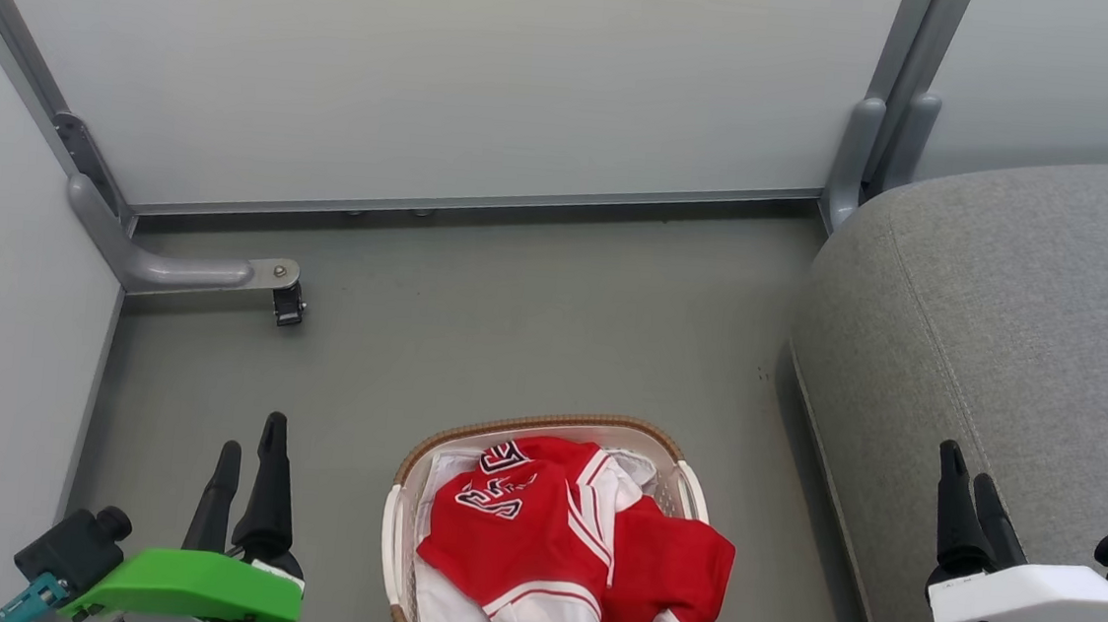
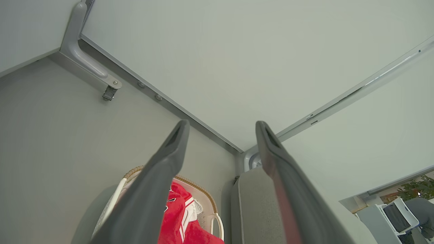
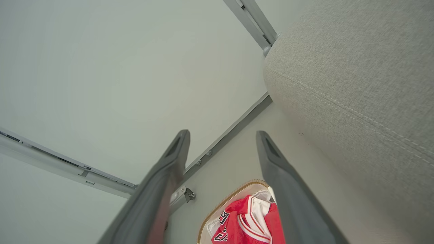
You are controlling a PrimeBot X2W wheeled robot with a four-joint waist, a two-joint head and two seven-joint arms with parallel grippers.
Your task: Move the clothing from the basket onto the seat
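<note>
The white basket with a brown woven rim stands on the floor at bottom centre. In it lie a red jersey with white stripes and black-white lettering and a plainer red garment draped over the right rim; a white liner shows beneath. The grey seat fills the right side. My left gripper is open at the lower left, left of the basket. At the lower right my right gripper hangs open over the seat's front edge. The basket and jersey appear low in both wrist views.
Pale partition walls close the back and left. A grey metal foot with a caster juts from the left wall corner. Another post foot stands by the seat's back corner. Grey floor stretches between basket and back wall.
</note>
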